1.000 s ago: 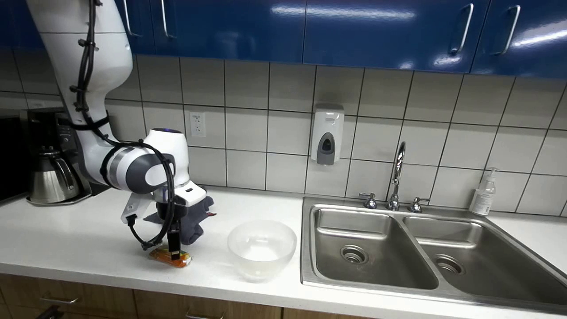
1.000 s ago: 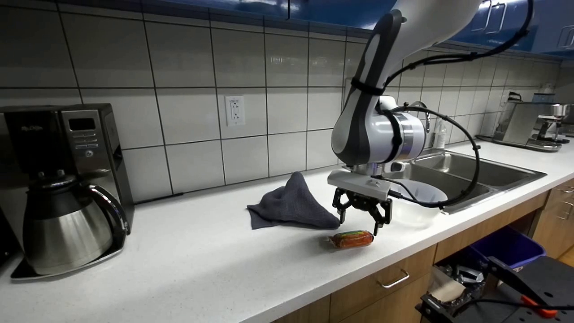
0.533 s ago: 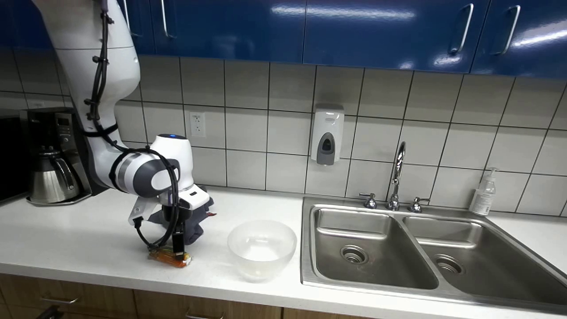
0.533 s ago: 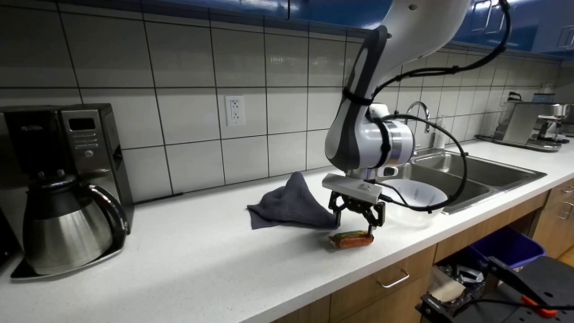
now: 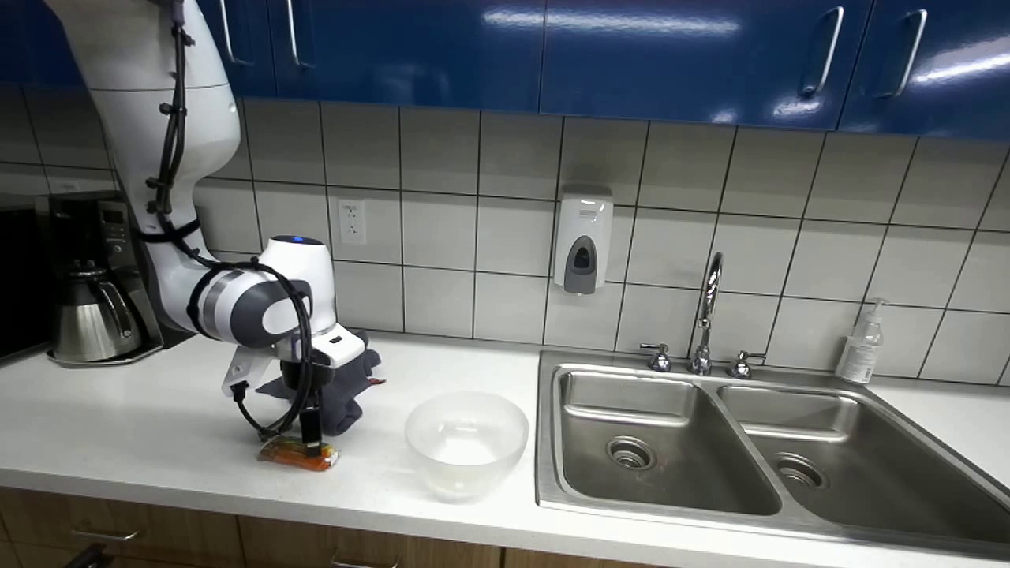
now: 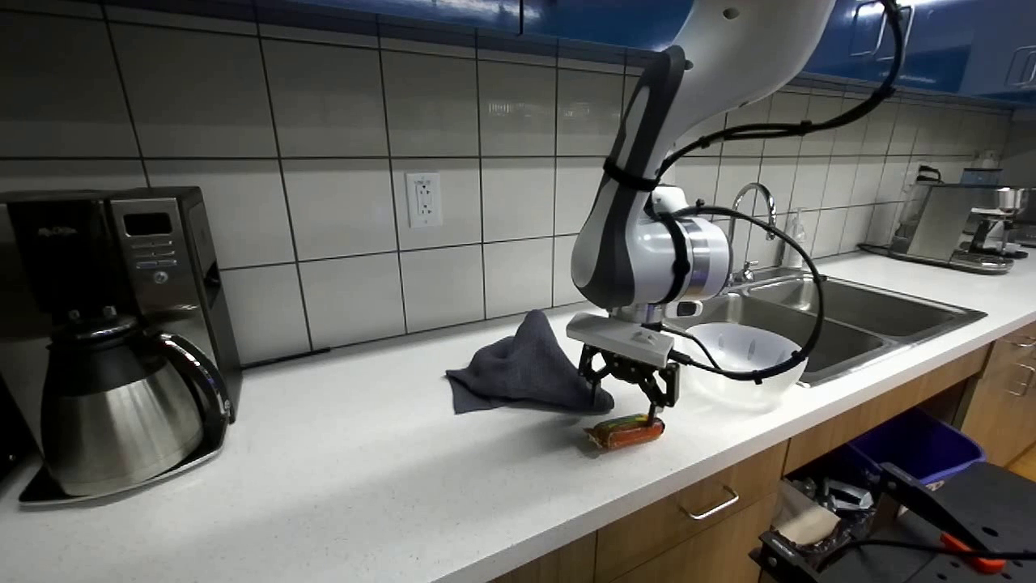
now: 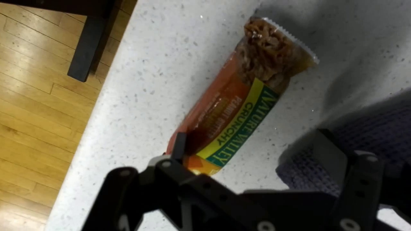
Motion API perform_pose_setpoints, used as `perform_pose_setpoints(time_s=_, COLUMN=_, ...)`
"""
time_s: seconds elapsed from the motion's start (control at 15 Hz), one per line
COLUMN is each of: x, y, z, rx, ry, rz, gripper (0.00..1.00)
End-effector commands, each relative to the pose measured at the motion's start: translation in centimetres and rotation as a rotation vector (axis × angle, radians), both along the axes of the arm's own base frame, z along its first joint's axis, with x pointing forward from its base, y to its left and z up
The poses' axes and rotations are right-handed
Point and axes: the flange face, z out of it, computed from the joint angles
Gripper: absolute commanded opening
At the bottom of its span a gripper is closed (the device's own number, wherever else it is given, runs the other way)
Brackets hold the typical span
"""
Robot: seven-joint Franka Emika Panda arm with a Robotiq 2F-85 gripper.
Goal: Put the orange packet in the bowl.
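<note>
White bench: orange packet lies below the wide-spread, unladen tool, off-centre toward one finger. Likely step: lining up the pick; next: recentring, straddling packet, closing.

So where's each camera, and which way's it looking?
In an exterior view, the camera sits in front of the white counter, facing the beige tiled wall; the white robot arm and black fingers show.
In an exterior view, it sits nearer the steel-and-black coffee maker, looking along the counter toward the double metal sink; arm and fingers show.
In the wrist view, it sits above the fingers, facing down at the oblong orange packet; only the arm's finger end shows.
Both exterior views share the round frosted bowl.
</note>
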Motion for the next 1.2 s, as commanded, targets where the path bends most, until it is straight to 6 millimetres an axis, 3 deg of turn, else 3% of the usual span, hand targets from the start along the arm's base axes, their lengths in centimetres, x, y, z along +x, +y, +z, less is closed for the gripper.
perform_pose_setpoints(time_s=0.0, x=0.0, y=1.7, z=1.7, rx=0.002, ry=-0.021, rz=0.016, gripper=1.00)
perform_pose_setpoints(time_s=0.4, x=-0.5, y=2.9, z=1.7, rx=0.000, ry=-0.014, rz=0.045, gripper=1.00)
perform_pose_setpoints(time_s=1.13, x=-2.1, y=1.7, z=0.2, rx=-0.014, ry=0.030, rz=0.020, gripper=1.00)
